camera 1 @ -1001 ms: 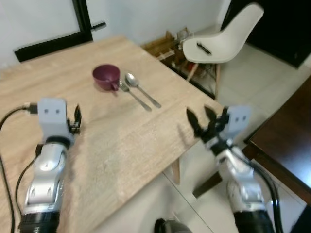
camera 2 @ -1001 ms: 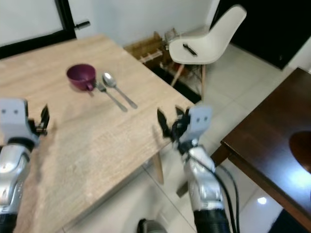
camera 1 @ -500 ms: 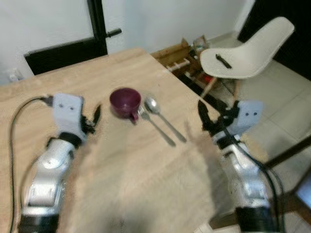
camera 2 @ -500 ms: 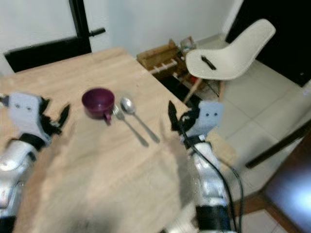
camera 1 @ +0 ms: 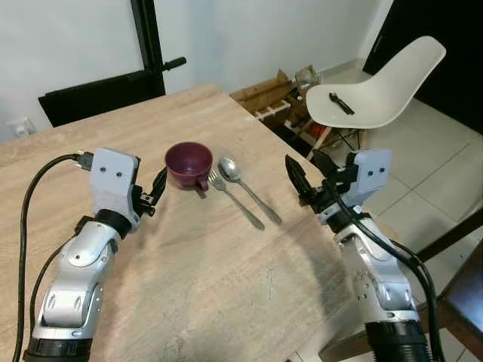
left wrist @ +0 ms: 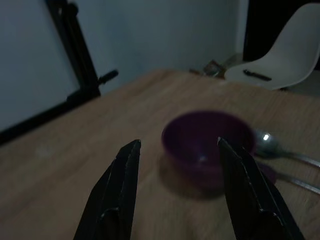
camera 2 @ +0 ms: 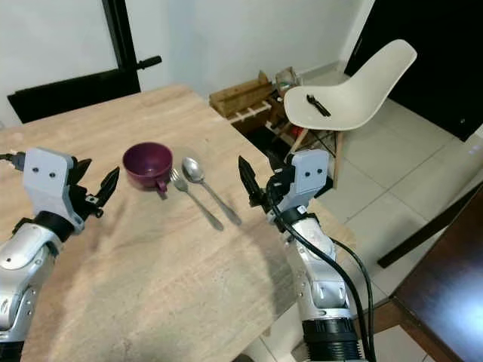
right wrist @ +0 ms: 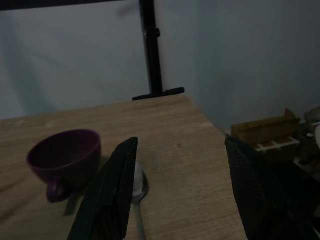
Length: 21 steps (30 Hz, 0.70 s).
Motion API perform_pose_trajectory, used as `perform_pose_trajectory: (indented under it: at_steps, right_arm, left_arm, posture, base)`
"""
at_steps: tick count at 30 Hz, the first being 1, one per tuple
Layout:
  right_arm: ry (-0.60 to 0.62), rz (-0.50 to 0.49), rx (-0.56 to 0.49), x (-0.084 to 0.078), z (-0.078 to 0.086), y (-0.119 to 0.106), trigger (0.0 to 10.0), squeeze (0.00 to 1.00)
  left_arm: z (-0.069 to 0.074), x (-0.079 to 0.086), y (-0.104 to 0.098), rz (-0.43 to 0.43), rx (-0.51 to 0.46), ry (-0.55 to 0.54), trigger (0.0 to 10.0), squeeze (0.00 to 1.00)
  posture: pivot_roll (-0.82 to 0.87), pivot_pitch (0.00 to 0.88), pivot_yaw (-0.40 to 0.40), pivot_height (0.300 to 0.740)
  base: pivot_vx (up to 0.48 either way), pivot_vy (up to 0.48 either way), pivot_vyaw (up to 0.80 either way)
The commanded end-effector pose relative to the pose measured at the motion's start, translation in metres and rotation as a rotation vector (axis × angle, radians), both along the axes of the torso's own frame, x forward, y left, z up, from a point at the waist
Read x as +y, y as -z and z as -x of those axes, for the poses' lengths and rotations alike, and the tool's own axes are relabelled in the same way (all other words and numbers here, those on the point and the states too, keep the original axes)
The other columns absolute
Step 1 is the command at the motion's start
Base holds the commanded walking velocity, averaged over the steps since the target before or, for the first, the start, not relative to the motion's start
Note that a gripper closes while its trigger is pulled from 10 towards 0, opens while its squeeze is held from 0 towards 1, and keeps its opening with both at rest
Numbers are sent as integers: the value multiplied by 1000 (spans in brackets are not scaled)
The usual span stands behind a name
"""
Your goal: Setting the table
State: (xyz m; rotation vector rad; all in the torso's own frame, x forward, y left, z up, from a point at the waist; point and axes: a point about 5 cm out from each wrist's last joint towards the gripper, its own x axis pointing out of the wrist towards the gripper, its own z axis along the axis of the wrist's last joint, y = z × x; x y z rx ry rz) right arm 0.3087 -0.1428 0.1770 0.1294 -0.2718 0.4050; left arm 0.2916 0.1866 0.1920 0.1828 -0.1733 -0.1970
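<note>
Maroon ceramic cup (camera 1: pixel 189 161) sits on our light wooden tabletop (camera 1: pixel 226 286) with the steel fork (camera 1: pixel 235 200) and spoon (camera 1: pixel 247 188) just beside it, while our left gripper (camera 1: pixel 153 197) and right gripper (camera 1: pixel 306 175) hover empty, jaws wide apart, likely ready to reach.

The bench (camera 1: pixel 226 256) runs off the left and lower edges of the head views. In the left wrist view the cup (left wrist: pixel 207 147) is blurred. A small dark object (camera 1: pixel 340 102) on the white chair (camera 1: pixel 385 83) is too small to identify
</note>
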Motion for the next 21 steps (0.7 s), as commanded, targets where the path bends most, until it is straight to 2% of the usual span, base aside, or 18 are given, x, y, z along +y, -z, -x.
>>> perform_pose_trajectory:
  at_steps: [1, 2, 3, 4, 6, 7, 8, 10, 12, 13, 14, 16, 17, 18, 21]
  right_arm:
    - [-53, 8, 4, 5, 1, -4, 10000, 0]
    - [-64, 9, 7, 6, 2, -4, 10000, 0]
    - [-102, 37, -4, 12, 2, -7, 10000, 0]
    - [-102, 37, -4, 12, 2, -7, 10000, 0]
    - [-127, 39, -13, 18, -1, -12, 10000, 0]
    - [-127, 39, -13, 18, -1, -12, 10000, 0]
    - [-142, 32, -19, 22, -4, -16, 10000, 0]
    - [-160, 27, -29, 29, -8, -20, 10000, 0]
    - [-209, 18, -55, 46, -14, -31, 10000, 0]
    - [-209, 18, -55, 46, -14, -31, 10000, 0]
    - [-239, 9, -65, 54, -17, -36, 10000, 0]
    - [-312, 22, -52, 67, -19, -38, 10000, 0]
    - [-312, 22, -52, 67, -19, -38, 10000, 0]
    - [-373, 49, -32, 79, -21, -37, 10000, 0]
    - [-417, 74, 0, 86, -23, -33, 10000, 0]
  left_arm:
    - [1, -2, -5, -11, 11, 50, 10000, 0]
    - [1, -2, -5, -13, 17, 59, 10000, 0]
    - [-1, -1, -8, -47, 45, 119, 10000, 0]
    - [-1, -1, -8, -47, 45, 119, 10000, 0]
    - [-8, -2, -10, -98, 64, 193, 10000, 0]
    - [-8, -2, -10, -98, 64, 193, 10000, 0]
    - [-21, -1, -7, -166, 96, 166, 10000, 0]
    - [-33, -1, -6, -209, 110, 149, 10000, 0]
    - [-57, -4, -8, -244, 148, 126, 10000, 0]
    - [-57, -4, -8, -244, 148, 126, 10000, 0]
    - [-66, -9, -14, -240, 142, 149, 10000, 0]
    - [-73, -9, -16, -306, 158, 165, 10000, 0]
    - [-73, -9, -16, -306, 158, 165, 10000, 0]
    - [-78, -7, -21, -341, 165, 174, 10000, 0]
    - [-79, -6, -30, -354, 145, 189, 10000, 0]
  posture:
    - [-76, 32, -1, 740]
    - [-76, 32, -1, 740]
    - [-74, 32, 1, 740]
    - [-74, 32, 1, 740]
    - [-62, 32, -8, 740]
    - [-62, 32, -8, 740]
    - [-62, 35, -10, 740]
    - [-62, 35, -8, 740]
    - [-59, 36, -4, 740]
    - [-59, 36, -4, 740]
    - [-59, 36, -4, 740]
    - [-63, 39, 7, 740]
    - [-63, 39, 7, 740]
    - [-56, 42, 6, 740]
    - [-55, 43, 5, 740]
  base:
    - [0, 0, 0]
    - [0, 0, 0]
    - [0, 0, 0]
    - [0, 0, 0]
    - [0, 0, 0]
    - [0, 0, 0]
    - [0, 0, 0]
    - [0, 0, 0]
    - [0, 0, 0]
    - [0, 0, 0]
    - [0, 0, 0]
    - [0, 0, 0]
    - [0, 0, 0]
    - [0, 0, 0]
    - [0, 0, 0]
